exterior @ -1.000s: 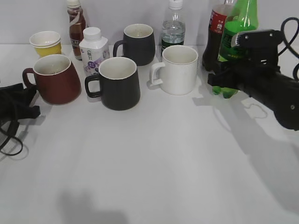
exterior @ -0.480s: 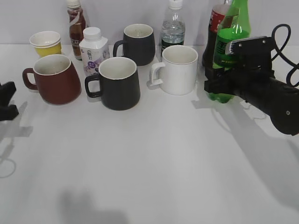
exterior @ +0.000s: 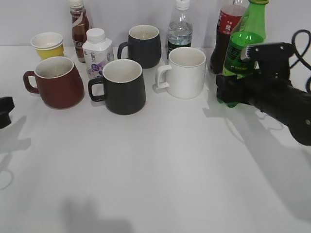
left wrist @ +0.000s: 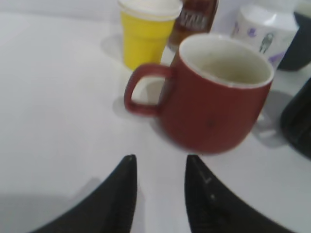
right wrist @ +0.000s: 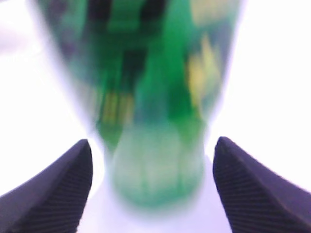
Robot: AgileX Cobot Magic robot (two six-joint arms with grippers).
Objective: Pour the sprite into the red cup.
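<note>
The sprite, a green bottle, stands at the back right next to the cola bottle; it fills the right wrist view, blurred. My right gripper is open with one finger on each side of the bottle's lower part, and a gap shows on both sides. The red cup stands at the left, handle to the left. In the left wrist view it sits just beyond my left gripper, which is open and empty. That gripper shows only at the left edge of the exterior view.
Two black mugs and a white mug stand between cup and sprite. A yellow paper cup, brown bottle, milk bottle, water bottle and cola bottle line the back.
The left arm has drawn back towards the left edge. The sprite stood more upright half a second ago and now leans further right, with the right gripper shifted slightly around it.
</note>
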